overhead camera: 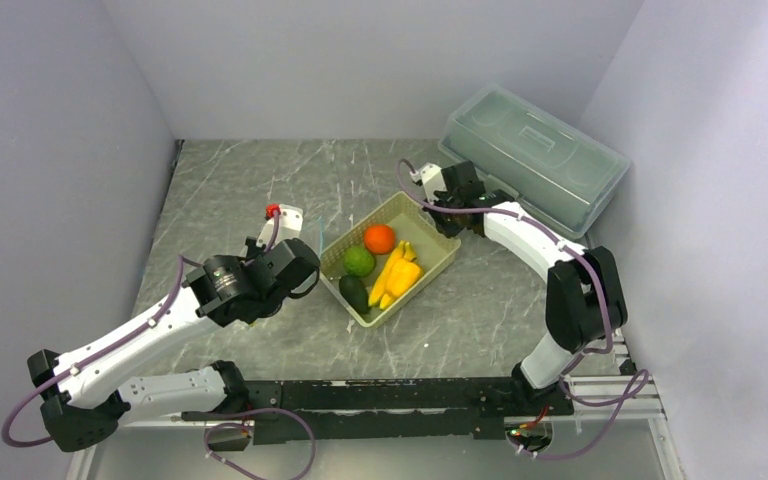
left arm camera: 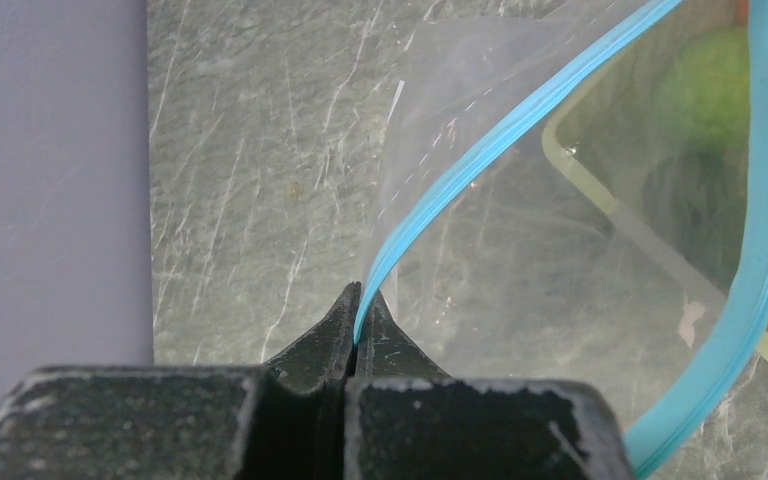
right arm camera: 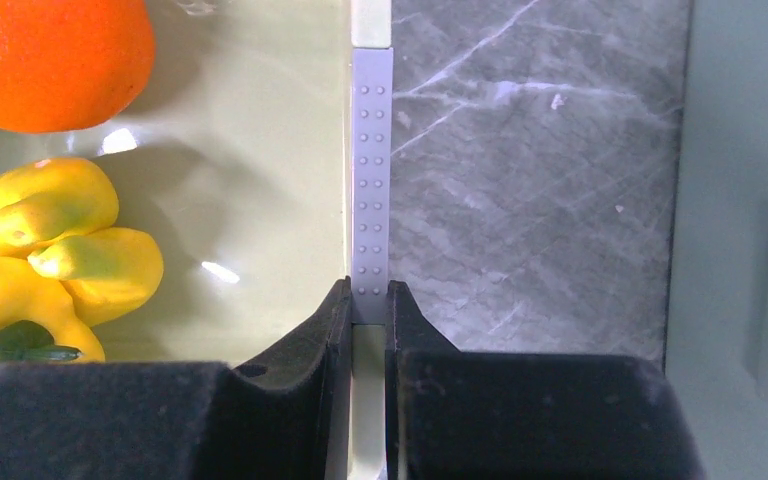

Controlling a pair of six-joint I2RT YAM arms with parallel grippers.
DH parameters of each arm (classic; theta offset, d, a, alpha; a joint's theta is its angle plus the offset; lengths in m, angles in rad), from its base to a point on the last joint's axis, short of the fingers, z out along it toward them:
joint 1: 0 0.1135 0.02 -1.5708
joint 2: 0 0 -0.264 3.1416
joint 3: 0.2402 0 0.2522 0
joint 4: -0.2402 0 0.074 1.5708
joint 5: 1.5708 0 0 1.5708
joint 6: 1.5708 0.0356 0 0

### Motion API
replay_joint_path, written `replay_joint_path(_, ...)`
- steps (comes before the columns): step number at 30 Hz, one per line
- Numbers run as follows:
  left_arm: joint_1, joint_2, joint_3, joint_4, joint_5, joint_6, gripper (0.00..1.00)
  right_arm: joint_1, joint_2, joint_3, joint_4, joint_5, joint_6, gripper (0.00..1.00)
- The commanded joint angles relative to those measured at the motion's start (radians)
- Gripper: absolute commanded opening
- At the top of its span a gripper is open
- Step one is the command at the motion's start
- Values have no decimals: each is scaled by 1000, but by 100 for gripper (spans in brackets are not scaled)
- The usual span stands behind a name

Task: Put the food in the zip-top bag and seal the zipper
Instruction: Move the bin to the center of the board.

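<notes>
My left gripper [left arm camera: 358, 312] is shut on the light blue zipper [left arm camera: 480, 158] of the clear zip-top bag [left arm camera: 440, 90], whose mouth gapes open towards the basket. In the top view it [overhead camera: 305, 272] sits just left of the pale green basket [overhead camera: 438, 262], with only a bit of blue strip [overhead camera: 318, 238] showing. The basket holds the orange ball [overhead camera: 380, 238], bumpy green fruit [overhead camera: 359, 261], avocado [overhead camera: 354, 293], bananas [overhead camera: 392, 270] and pepper [overhead camera: 403, 279]. My right gripper [right arm camera: 370, 300] is shut on the basket's rim [right arm camera: 371, 150] at its far corner [overhead camera: 443, 222].
A large translucent lidded box [overhead camera: 534, 157] stands at the back right, close behind the right arm. Grey walls enclose the marble table [overhead camera: 240, 180] on the left, back and right.
</notes>
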Motion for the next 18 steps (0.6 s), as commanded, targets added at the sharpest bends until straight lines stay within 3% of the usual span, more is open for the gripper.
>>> replay_joint_path(1, 2, -16, 24, 16, -19, -12, 0, -10, -18, -14, -26, -92, -143, 0)
replay_joint_path(14, 2, 1, 22, 35, 3, 8, 0, -16, 26, 5, -49, -109, -238, 0)
replay_joint_path(18, 2, 1, 19, 36, 5, 9, 1, -19, 6, -6, -8, -102, -221, 16)
